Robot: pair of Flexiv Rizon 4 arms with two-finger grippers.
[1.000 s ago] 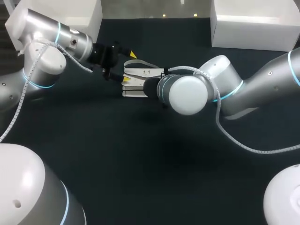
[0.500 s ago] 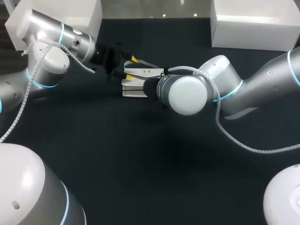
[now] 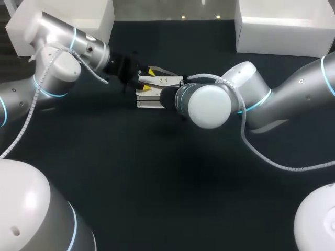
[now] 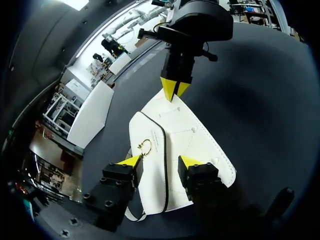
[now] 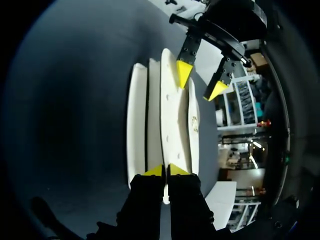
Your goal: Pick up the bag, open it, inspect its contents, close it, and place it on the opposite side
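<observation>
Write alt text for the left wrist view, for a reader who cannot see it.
A white bag sits between two grippers over a dark table: the left gripper is open astride its near end, and the right gripper pinches its far edge.

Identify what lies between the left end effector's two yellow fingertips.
Part of the white bag: the black-trimmed edge of a panel runs between the fingertips of the open left end effector, gold ring near one tip. The left wrist view shows it.

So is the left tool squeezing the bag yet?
Not yet: open. The left tool has its yellow tips spread apart over the white bag. The right tool is shut on its far end.
</observation>
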